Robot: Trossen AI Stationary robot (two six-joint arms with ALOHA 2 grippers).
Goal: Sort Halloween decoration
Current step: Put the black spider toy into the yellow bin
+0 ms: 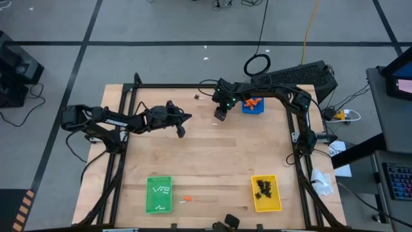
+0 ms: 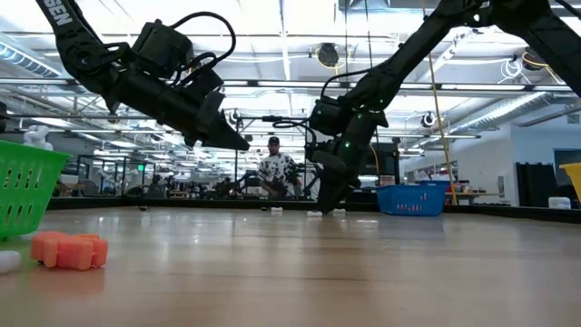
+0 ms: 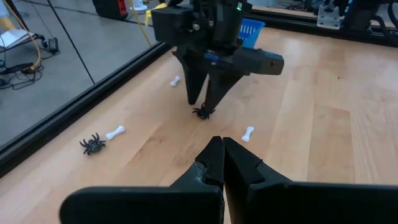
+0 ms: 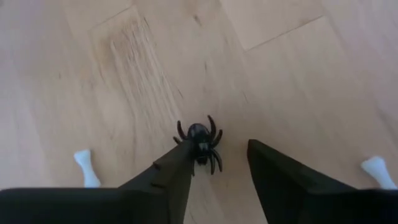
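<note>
A black spider (image 4: 200,138) lies on the wood table between the open fingers of my right gripper (image 4: 221,152), close to one fingertip. That gripper (image 1: 220,116) points steeply down at the table's far middle, next to the blue tray (image 1: 252,106) of orange lumps. White bones (image 3: 248,133) (image 3: 115,132) and a second spider (image 3: 92,144) lie loose around it. My left gripper (image 3: 219,142) is shut on nothing and hovers above the table left of the right one. My right gripper comes at the spider from above, slanting down, one fingertip (image 4: 181,160) right at the spider's legs. Whether it touches the spider I cannot tell. The spider lies flat on the table.
A green tray (image 1: 159,193) with white bones stands at the near left, a yellow tray (image 1: 266,192) with black spiders at the near right. An orange lump (image 2: 71,250) lies near the front edge. A black rail (image 3: 74,106) runs along the table's far edge. A person (image 2: 275,173) is beyond the table.
</note>
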